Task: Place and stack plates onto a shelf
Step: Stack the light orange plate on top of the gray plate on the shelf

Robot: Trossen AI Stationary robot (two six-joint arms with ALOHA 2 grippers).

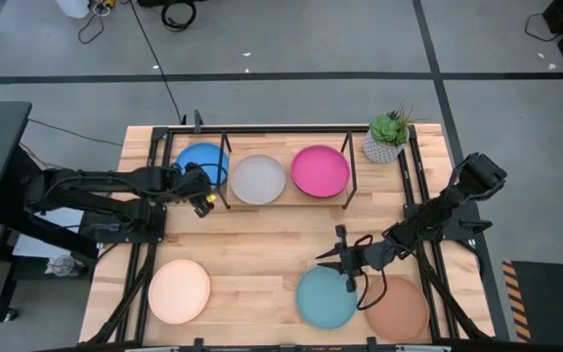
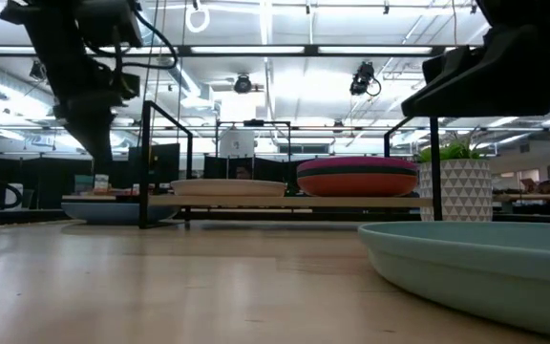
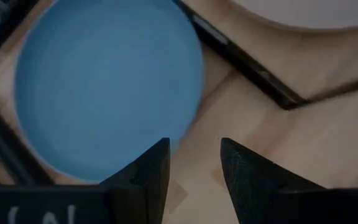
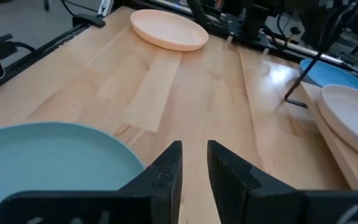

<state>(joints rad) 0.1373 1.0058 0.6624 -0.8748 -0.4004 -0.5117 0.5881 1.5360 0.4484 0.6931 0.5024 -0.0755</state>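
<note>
The shelf (image 1: 286, 200) stands at the table's far side. A grey plate (image 1: 259, 179) lies on it, beside a stack topped by the magenta plate (image 1: 321, 170), with orange and a dark plate beneath (image 2: 356, 182). The blue plate (image 3: 104, 81) lies flat on the tabletop by the shelf's left end. My left gripper (image 3: 194, 143) hovers open over its near rim. My right gripper (image 4: 194, 146) is open by a narrow gap, just above the far rim of the light teal plate (image 1: 325, 298). The terracotta plate (image 1: 396, 308) and the cream plate (image 1: 179, 290) lie near the table's near edge.
A potted plant (image 1: 387, 137) in a white pot stands right of the shelf. The shelf's black legs (image 3: 247, 62) run close beside the blue plate. Black rails (image 1: 428, 225) edge the table's left and right sides. Bare wood (image 1: 262, 244) lies between the shelf and the near plates.
</note>
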